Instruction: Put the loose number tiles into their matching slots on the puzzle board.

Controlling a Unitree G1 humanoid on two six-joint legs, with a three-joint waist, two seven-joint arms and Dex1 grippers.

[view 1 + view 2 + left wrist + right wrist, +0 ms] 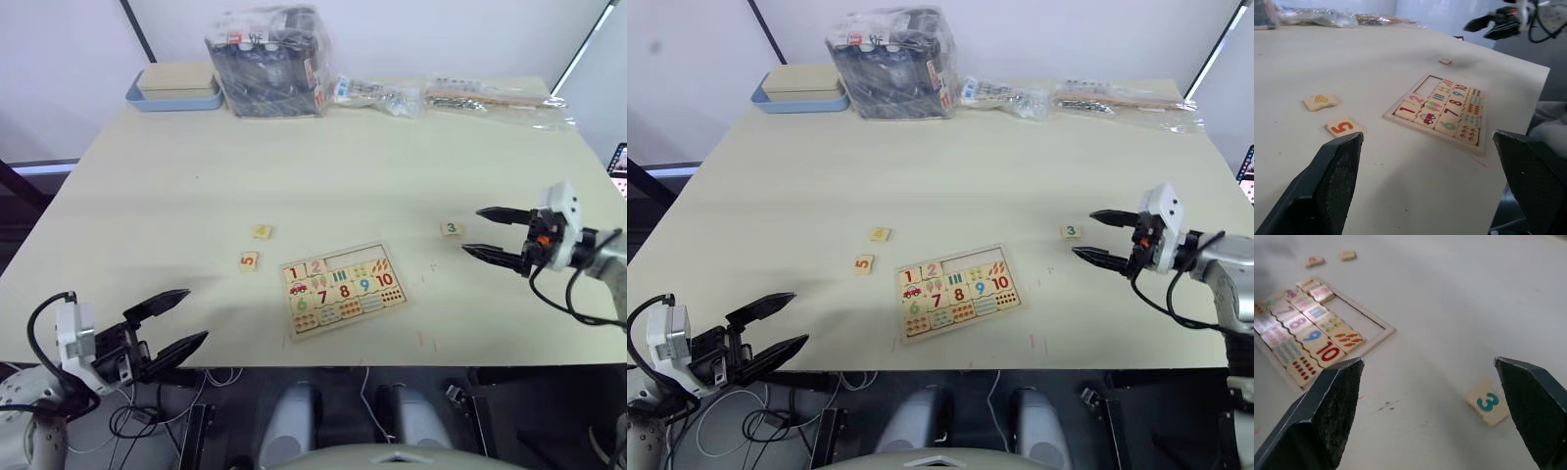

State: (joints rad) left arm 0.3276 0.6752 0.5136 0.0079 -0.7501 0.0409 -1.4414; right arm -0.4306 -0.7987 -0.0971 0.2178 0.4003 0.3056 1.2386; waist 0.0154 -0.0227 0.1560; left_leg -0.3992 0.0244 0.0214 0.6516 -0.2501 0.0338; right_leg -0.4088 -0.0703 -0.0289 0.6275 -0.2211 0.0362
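The puzzle board (341, 290) is seen lying flat near the front edge of the desk (333, 176), slightly turned. Tiles 1 and 2 are seated at the left end of its top row, while the rest of that row, the open slots (351, 259), is bare wood; the pieces 6 to 10 are in place below. Three loose tiles are found on the desk: the tile with the yellow 4 (262, 232) and the tile with the orange 5 (249, 260) lie near each other to the left of the board, the 5 nearer the front edge, and the tile with the green 3 (451, 228) lies to the right of the board, well apart from it. The right pincer (485, 233) is held just beside the 3 tile on its right side, its two black fingers spread apart and nothing held between them. The left pincer (180, 320) is held at the front left edge of the desk, also spread wide and empty. At the far edge of the desk a blue-edged tray with a wooden box (174, 88), a bundle wrapped in clear plastic (269, 61) and two flat plastic bags (441, 96) are set.
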